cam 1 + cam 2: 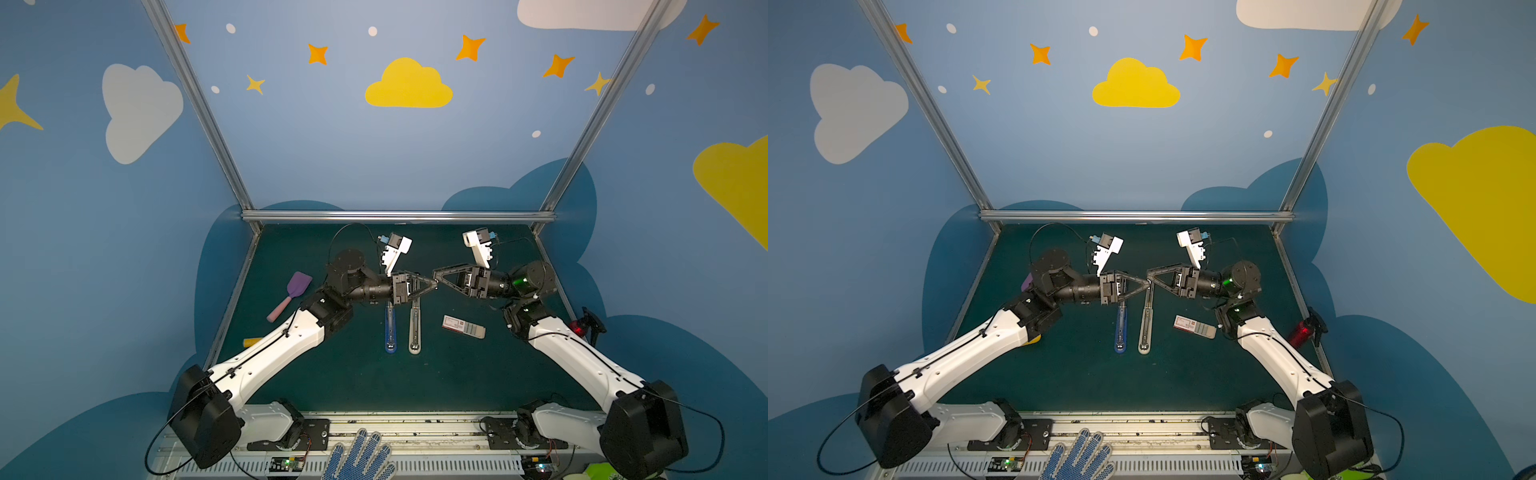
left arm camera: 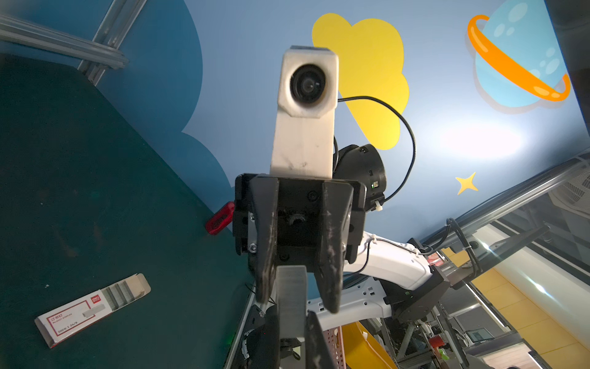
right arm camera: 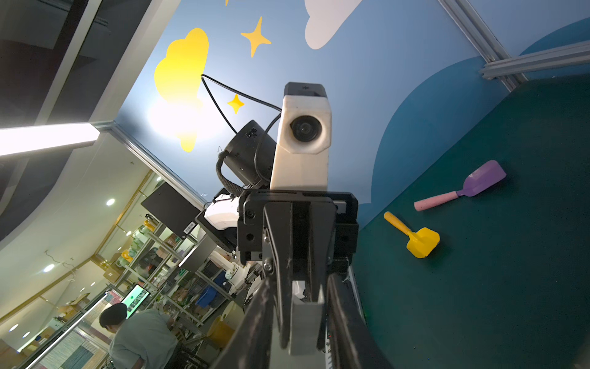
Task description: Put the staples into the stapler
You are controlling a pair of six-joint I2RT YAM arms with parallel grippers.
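**Print on the staples box only**

In the left wrist view the staples box point(image 2: 92, 308) carries a small red square logo reading "deli". Its red-framed label is headed "订书钉", with "STAPLES" beneath. The figures below are too small to read.

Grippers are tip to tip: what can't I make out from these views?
Grey staple strip: too small in both top views, hidden between the left gripper and right gripper.
Blue stapler and white stapler: far ends covered by the left gripper in both top views.
Yellow toy scoop: mostly under the left arm in both top views.
Red object: too small to identify in any view.
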